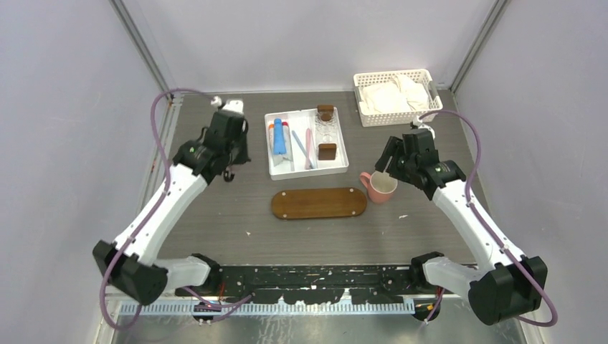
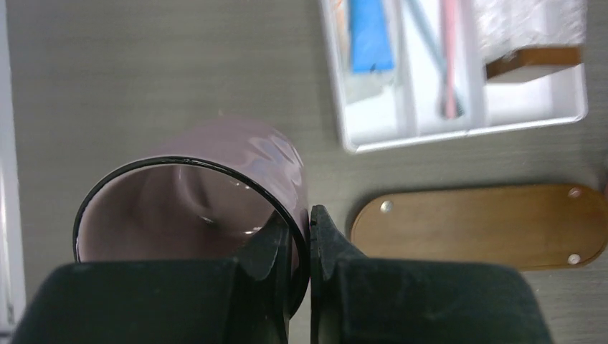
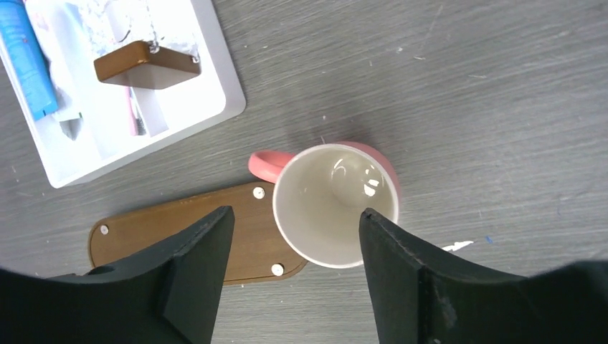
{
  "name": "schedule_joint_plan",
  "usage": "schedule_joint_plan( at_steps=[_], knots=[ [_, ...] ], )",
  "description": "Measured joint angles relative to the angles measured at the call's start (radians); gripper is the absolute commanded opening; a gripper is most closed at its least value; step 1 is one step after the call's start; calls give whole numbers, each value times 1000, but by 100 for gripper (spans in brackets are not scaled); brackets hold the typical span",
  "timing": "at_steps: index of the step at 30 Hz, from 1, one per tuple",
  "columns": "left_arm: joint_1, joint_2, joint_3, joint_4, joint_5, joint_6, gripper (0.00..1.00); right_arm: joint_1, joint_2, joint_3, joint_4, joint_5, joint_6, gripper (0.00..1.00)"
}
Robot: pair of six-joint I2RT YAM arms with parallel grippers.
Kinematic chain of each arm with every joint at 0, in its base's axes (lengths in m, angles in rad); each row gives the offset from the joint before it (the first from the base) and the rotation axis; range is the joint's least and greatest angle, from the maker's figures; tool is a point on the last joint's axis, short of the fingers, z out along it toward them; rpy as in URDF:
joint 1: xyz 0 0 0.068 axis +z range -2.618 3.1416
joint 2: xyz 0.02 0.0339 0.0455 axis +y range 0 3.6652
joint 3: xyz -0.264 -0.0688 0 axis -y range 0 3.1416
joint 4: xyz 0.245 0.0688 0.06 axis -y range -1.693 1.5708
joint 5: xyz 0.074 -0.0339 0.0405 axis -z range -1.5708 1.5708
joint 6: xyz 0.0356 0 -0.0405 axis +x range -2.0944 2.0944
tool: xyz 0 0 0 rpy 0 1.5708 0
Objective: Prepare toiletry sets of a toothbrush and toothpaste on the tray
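So, the toothbrush [image 1: 310,147] and the blue tube [image 1: 278,136] lie in separate slots of the white tray [image 1: 282,166], well ahead of both grippers and touched by neither. We judge that no set is begun. The tray [image 1: 319,203] lies flat and bare between our two hands, just off the right finger of the left gripper [image 2: 305,228] and under the left finger of the right gripper [image 3: 294,213].

Our hands are busy with drinking vessels instead. The left gripper is clamped on the wall of the cup [image 2: 236,154], with one finger inside the rim and one outside. No handle shows, so we judge that thin wall to be the one edge narrow jaws can bite, hence the pinch. We look into its mouth past the fingers. It is lifted off the table.

The right gripper is released, its jaws spread wide above the wall of the mug [image 3: 333,208] directly beneath it and apart from it. The mug stands upright at the end of the tray nearest that hand, its handle turned to the hand's left. We cannot tell whether it touches the tray or stands just beside it. We judge the spread jaws are set for a pinch on the mug's wall. The basket [image 1: 401,118] sits beyond the right hand, well apart.
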Motion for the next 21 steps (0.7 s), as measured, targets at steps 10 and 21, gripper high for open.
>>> schedule_joint_plan(
  at_steps=[10,21],
  knots=[
    [-1,-167,-484,-58,-49,-216,27,0,338,373,-76,-129,-55,84],
    [0,-112,-534,82,-78,-284,42,29,821,898,-175,-89,-48,81]
  ],
)
